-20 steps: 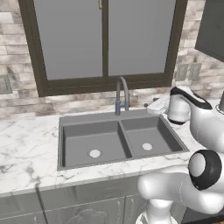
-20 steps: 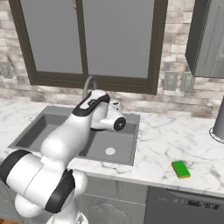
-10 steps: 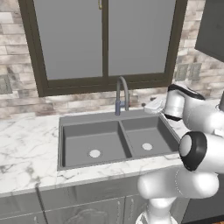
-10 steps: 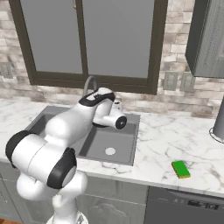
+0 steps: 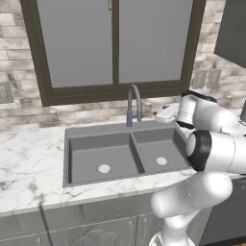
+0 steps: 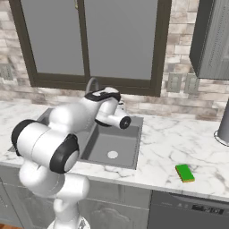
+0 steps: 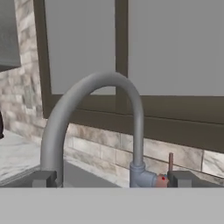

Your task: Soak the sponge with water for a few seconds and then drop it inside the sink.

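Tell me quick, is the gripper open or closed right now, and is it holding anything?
Gripper: open, fingers spread wide, holding nothing, facing the faucet. The sponge lies on the counter.

place: kitchen | signs: sink (image 5: 77,144), faucet (image 7: 100,113), marble counter (image 6: 179,143), window (image 5: 115,43)

Even bright light, faint shadows, perhaps slightly soft

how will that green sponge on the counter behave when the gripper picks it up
The sponge is a small flat block lying on the marble counter, so it probably won't roll or tip. It likely weighs little and squashes under the fingers, so expect some give.
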Available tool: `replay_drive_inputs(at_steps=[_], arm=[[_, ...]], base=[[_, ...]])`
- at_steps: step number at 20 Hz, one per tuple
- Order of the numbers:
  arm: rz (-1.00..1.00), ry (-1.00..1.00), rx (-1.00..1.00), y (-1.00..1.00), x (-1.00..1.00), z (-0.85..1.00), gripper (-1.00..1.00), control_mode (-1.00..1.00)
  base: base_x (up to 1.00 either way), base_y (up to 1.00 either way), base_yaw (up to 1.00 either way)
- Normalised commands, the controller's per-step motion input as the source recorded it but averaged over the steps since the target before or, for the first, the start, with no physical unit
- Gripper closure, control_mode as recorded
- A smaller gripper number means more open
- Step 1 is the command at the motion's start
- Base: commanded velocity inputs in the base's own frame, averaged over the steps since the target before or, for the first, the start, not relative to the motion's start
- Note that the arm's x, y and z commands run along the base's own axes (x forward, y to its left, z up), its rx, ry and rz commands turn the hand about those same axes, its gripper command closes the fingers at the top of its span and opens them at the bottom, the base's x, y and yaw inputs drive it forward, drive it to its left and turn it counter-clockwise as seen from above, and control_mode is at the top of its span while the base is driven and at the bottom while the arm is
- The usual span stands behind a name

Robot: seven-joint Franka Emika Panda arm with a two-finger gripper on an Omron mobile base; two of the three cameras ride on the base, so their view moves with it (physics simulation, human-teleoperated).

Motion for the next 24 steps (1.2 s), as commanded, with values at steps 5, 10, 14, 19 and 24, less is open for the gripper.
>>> replay_drive_inputs(at_steps=[5, 10, 14, 19, 24], arm=[[0.01, 0.0, 0.0, 0.0, 0.22, -0.13, -1.0, -1.0], [0.01, 0.0, 0.0, 0.0, 0.21, -0.11, -1.0, -1.0], [0.02, 0.0, 0.0, 0.0, 0.26, -0.07, -1.0, -1.0], [0.03, 0.0, 0.0, 0.01, 0.25, -0.07, -1.0, -1.0], [0.04, 0.0, 0.0, 0.04, 0.2, -0.09, -1.0, -1.0]], base=[[0.0, 0.0, 0.0], [0.0, 0.0, 0.0], [0.0, 0.0, 0.0], [0.0, 0.0, 0.0], [0.0, 0.0, 0.0]])
